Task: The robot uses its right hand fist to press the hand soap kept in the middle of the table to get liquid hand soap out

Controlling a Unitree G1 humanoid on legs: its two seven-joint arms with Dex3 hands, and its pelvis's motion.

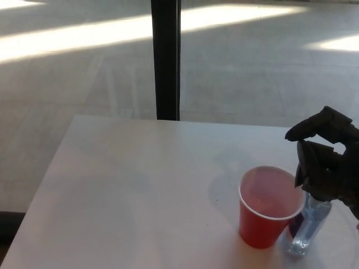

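Observation:
A clear hand soap bottle (pixel 307 225) stands near the table's right front, just right of a red plastic cup (pixel 268 206). My right hand (pixel 326 162), black, comes in from the right edge and sits directly on top of the bottle, hiding its pump head. Its fingers are curled into a fist, with the thumb arching above. The bottle's lower body shows below the hand, with clear liquid and a dark label. My left hand is out of the picture.
The white table (pixel 140 190) stretches to the left of the cup. A black vertical post (pixel 166 59) rises behind the table's far edge. Grey floor with bright sun stripes lies beyond.

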